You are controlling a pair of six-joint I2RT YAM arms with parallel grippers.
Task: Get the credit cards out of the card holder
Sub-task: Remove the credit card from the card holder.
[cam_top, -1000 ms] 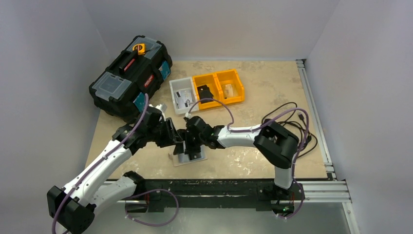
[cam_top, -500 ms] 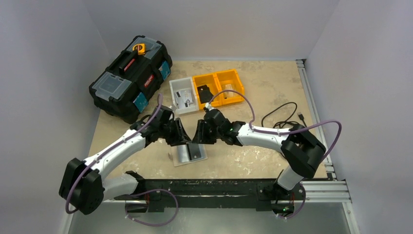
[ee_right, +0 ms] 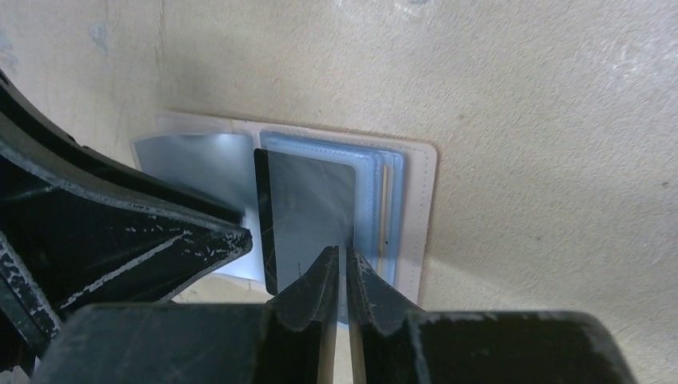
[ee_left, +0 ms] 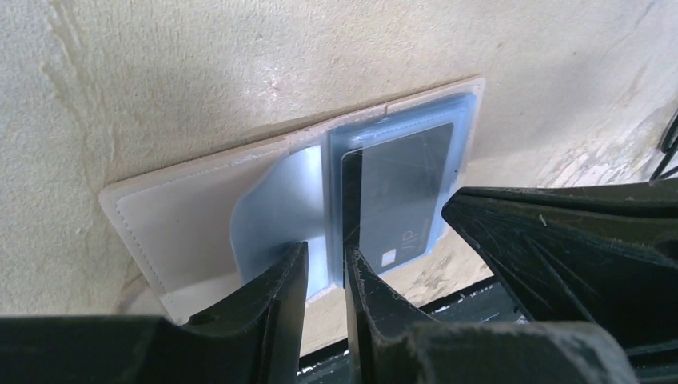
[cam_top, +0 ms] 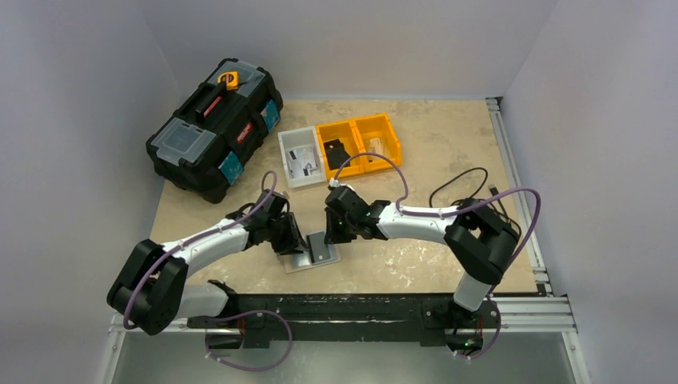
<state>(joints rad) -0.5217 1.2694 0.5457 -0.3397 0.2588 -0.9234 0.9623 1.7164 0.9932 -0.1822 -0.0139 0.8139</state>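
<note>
Item 1, my right gripper: fingers closed to a hairline slit above the right part of the dark card's sleeve; the card lies unheld

Item 2, my left gripper: fingers a narrow gap apart, tips down at the near edge of the clear leaf; whether they nip it or merely press on it, I cannot tell

Item 3, card holder: lies open and flat on the table, close to the near edge, between my two grippers; the dark card stands part-way out of the blue sleeves, and a pale card shows one edge in the sleeves beside it

Item 4, far side, well apart: grey bin, yellow bins, toolbox

Hazards, as I judge them:
- So slight a hold may slip off the card on the draw.
- If my left does not pin the holder, it may lift or slide along with the card, perhaps toward the table's edge.
- My grippers sit just beside each other and could knock
</note>
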